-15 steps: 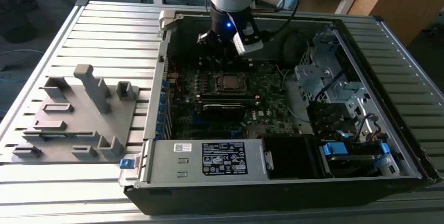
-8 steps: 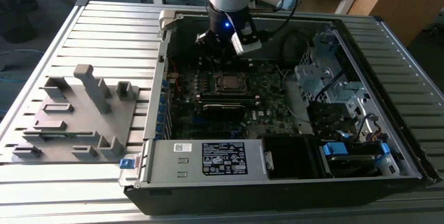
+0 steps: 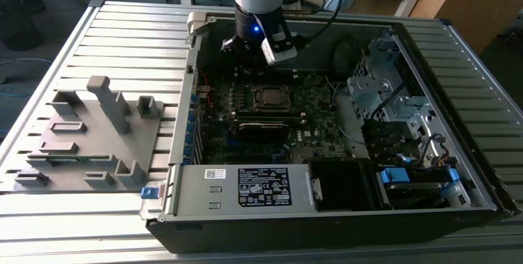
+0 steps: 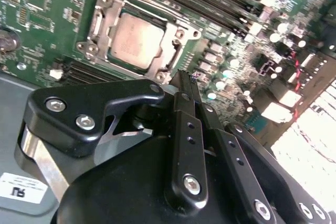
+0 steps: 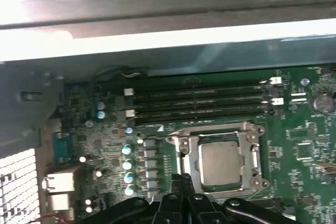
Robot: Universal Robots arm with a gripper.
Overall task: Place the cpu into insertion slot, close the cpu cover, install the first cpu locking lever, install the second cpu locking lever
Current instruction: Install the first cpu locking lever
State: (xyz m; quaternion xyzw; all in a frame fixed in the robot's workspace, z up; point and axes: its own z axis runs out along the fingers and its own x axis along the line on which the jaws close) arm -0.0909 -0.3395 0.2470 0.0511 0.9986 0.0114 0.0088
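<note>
The cpu [image 4: 137,39] is a small flat square with a dull silver-grey top. It lies flat in the insertion slot [image 5: 196,167], near the middle of the green motherboard [image 3: 315,114]. The cpu cover [image 4: 101,22], a thin silver frame with a big window, is down around the chip, and the chip top shows through the window in both wrist views. Cannot tell if the locking levers are latched.

The gripper [image 4: 184,80] has its black fingers pressed together with nothing between them. The tips sit just beside one corner of the cover, off the chip. Cannot tell if they touch the board.

In the first wrist view the long black memory slots [image 5: 199,103] run along one side of the socket, close to the cover edge. A row of round capacitors [image 5: 127,162] stands near the side next to the fingertips. The grey case wall [image 5: 157,56] rises just past the memory slots.

In the exterior view the arm [image 3: 259,0] comes down over the far side of the open case. Nothing stands over the socket. The metal drive cage [image 3: 376,86] is at the exterior view's right and the labelled power-supply box [image 3: 245,187] is along the near edge; both are well apart from the socket. A grey fixture [image 3: 90,135] lies on the slatted table [image 3: 131,37] at the exterior view's left, outside the case.
</note>
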